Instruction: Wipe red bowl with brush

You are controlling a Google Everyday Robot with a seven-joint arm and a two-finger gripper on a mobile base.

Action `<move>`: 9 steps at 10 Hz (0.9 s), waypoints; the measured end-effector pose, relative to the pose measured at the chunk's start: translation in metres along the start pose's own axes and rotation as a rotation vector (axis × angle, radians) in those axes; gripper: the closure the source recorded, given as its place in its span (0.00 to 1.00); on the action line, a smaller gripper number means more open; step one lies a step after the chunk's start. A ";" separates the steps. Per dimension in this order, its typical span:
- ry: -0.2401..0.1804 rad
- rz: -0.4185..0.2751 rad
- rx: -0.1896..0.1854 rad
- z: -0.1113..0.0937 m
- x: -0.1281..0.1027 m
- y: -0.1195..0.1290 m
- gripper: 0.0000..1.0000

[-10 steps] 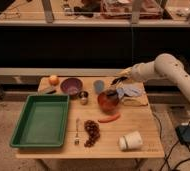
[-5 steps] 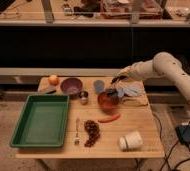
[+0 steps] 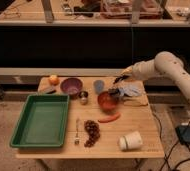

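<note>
The red bowl [image 3: 106, 102] sits right of the table's middle. A slim dark brush [image 3: 114, 92] is in my gripper at the bowl's far right rim, against a blue-grey cloth [image 3: 131, 90]. My gripper [image 3: 121, 78] reaches in from the right on the white arm. It hangs just above and behind the brush, over the bowl's far right edge. It holds the brush.
A purple bowl [image 3: 71, 85], an orange [image 3: 53, 79], a steel cup [image 3: 83, 96] and a blue cup [image 3: 98, 85] stand at the back. A green tray [image 3: 18, 131] fills the left. A red chili [image 3: 109, 119], fork [image 3: 77, 133], grapes [image 3: 92, 132] and a tipped white cup [image 3: 130, 140] lie in front.
My gripper has dipped slightly down with the brush toward the bowl's rim. Nothing on the table has moved.
</note>
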State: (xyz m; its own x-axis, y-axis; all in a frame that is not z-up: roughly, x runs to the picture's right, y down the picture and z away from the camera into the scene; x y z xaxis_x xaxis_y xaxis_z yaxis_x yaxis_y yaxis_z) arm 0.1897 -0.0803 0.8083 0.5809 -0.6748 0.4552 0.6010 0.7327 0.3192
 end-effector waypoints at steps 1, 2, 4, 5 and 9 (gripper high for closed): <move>-0.008 -0.008 0.000 0.005 0.000 -0.002 0.90; -0.019 -0.016 0.000 0.010 -0.002 -0.005 0.90; -0.055 -0.037 0.001 0.027 -0.015 -0.014 0.90; -0.072 -0.042 0.004 0.032 -0.021 -0.015 0.90; -0.133 -0.047 0.033 0.023 -0.047 -0.012 0.90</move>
State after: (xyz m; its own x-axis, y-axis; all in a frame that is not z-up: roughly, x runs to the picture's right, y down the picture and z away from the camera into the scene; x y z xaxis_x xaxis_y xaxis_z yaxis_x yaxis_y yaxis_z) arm 0.1422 -0.0551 0.8026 0.4736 -0.6923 0.5444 0.6064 0.7046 0.3685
